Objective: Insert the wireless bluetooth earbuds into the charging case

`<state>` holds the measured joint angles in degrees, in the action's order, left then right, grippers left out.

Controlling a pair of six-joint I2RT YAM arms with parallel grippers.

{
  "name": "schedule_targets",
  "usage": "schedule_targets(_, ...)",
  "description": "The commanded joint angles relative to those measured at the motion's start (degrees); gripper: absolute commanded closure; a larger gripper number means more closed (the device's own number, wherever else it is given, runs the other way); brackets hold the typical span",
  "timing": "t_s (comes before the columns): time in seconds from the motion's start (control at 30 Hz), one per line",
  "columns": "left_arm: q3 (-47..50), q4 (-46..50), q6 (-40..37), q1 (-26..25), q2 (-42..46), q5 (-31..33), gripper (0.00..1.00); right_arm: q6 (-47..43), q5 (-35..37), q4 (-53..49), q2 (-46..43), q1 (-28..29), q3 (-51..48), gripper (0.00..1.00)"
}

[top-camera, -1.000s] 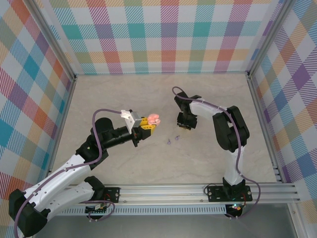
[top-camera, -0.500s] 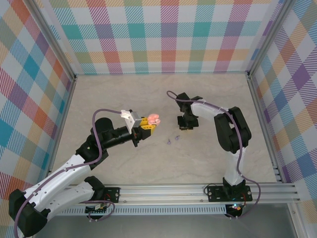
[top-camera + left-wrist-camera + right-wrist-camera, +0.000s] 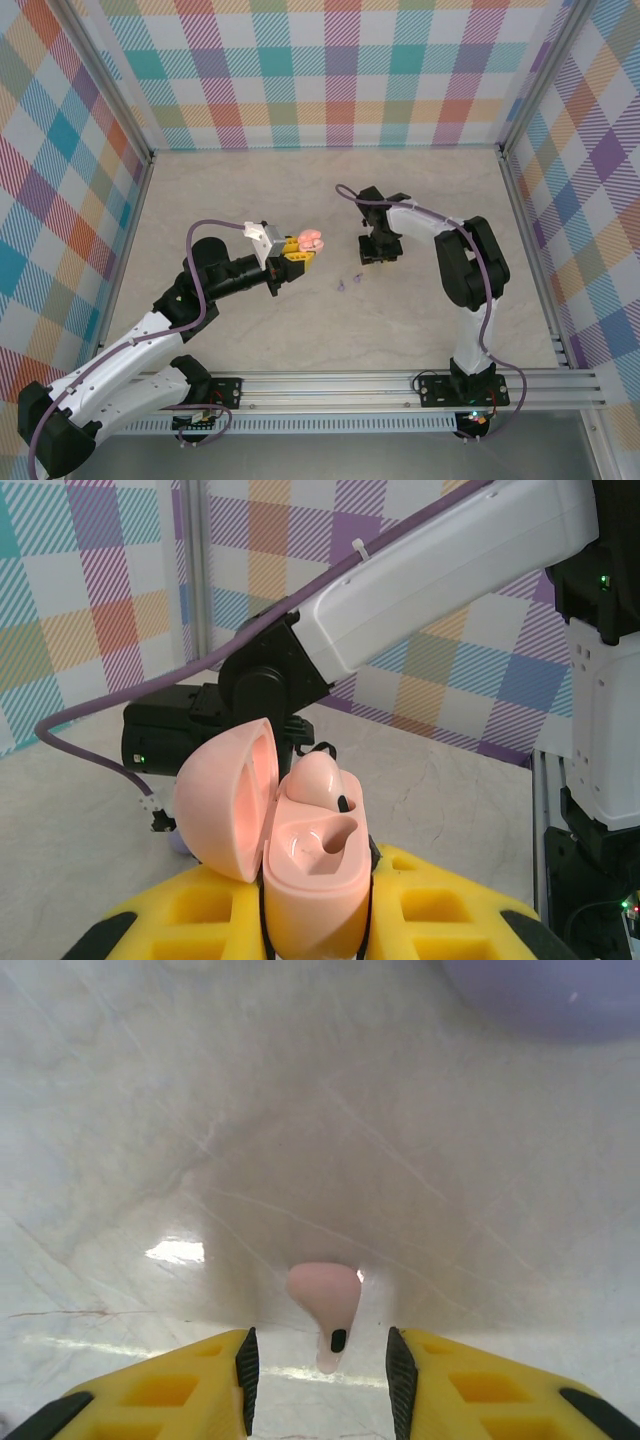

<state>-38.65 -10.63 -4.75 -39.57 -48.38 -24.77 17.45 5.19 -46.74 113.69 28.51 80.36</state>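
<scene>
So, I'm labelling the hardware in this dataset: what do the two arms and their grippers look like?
The left arm and right arm both have white link shells, black joints and a purple cable running alongside. The left gripper and right gripper carry chunky yellow fingers with moulded recesses and black inner pads.

The case [image 3: 305,880] is smooth pink plastic, approx. satin, w. a soft shine inside the lid. The earbud [image 3: 325,1300] looks the same plastic (a bit more matt). Table [image 3: 150,1110]: polished, marble-like, reflects light. Front rail [image 3: 350,385]: bare grey metal.
</scene>
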Motion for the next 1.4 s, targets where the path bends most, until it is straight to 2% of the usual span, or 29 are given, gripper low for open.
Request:
schedule_targets(0.0, -0.08, -1.58, -0.12, -0.64, 0.02, -0.01, 0.84, -0.49, 0.42, -3.9, 2.05, -0.3, 4.18, 0.58)
schedule_targets(0.43, -0.24, -1.65, -0.26, -0.61, -0.22, -0.14, 0.85, 1.62, 0.0, -11.93, 7.58, -1.4, 12.07, 0.61)
schedule_targets(1.37, -0.02, -2.64, 0.08, -0.67, -0.88, -0.54, 0.84, 3.29, -2.2, -13.51, 12.5, -1.53, 15.8, 0.65)
